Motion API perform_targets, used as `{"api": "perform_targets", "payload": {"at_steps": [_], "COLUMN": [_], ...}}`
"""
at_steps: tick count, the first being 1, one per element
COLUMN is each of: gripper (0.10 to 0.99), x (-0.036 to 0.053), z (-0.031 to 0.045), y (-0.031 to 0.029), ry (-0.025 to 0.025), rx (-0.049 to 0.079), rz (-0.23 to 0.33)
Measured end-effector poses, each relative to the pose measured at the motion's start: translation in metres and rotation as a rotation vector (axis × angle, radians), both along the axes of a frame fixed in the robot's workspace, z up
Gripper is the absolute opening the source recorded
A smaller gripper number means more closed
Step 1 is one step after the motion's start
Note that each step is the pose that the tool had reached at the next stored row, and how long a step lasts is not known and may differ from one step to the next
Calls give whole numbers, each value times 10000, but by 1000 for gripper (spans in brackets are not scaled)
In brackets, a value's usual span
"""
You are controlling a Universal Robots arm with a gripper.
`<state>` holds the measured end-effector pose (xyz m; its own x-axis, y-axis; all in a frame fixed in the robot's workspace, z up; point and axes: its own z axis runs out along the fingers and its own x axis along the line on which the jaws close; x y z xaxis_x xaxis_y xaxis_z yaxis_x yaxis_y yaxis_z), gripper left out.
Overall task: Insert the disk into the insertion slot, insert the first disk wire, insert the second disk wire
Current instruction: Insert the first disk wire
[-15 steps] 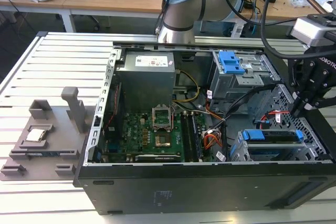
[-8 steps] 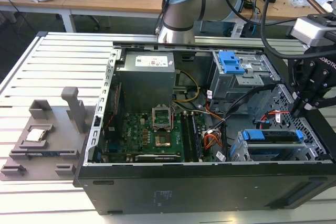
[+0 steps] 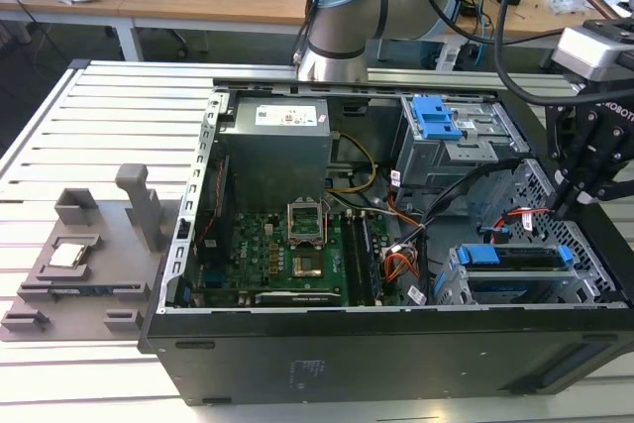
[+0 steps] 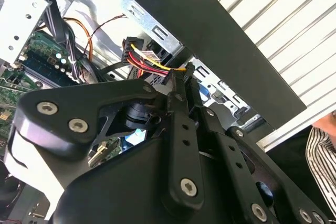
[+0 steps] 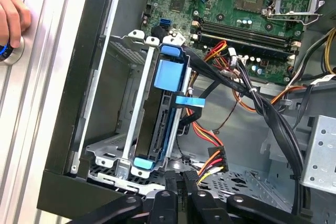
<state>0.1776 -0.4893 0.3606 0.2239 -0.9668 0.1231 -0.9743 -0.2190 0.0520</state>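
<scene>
The disk [image 5: 160, 109], in its bright blue carrier, sits inside the insertion slot [image 5: 118, 103] of the silver perforated cage; the exterior view has the disk [image 3: 515, 266] at the case's front right. A black cable with a blue tab on its plug meets the disk's connector edge. My gripper [image 3: 567, 207] hangs just behind the cage. Its fingers [image 4: 181, 109] are shut on a black plug with red, yellow and orange wires [image 4: 149, 62]. In the first wrist view this wire bundle [image 5: 212, 162] lies beside the gripper [image 5: 181, 181], close to the disk's end.
The open case holds a motherboard [image 3: 297, 245], a power supply [image 3: 275, 141] and a taller grey cage with a blue latch plate [image 3: 436, 118]. Black cables [image 5: 262, 108] cross the bay. A person's hand [image 5: 13, 17] rests on the slatted table; a striped sleeve [image 4: 323, 156] shows.
</scene>
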Motion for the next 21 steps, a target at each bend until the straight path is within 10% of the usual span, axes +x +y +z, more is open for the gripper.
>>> {"api": "perform_targets", "payload": {"at_steps": [8, 11, 21], "gripper": [169, 169, 169], "x": [-233, -301, -309], "z": [-3, -21, -60], "y": [-3, -94, -164], "ry": [0, 0, -1], "rx": [11, 12, 15], "rz": [0, -1, -1231]}}
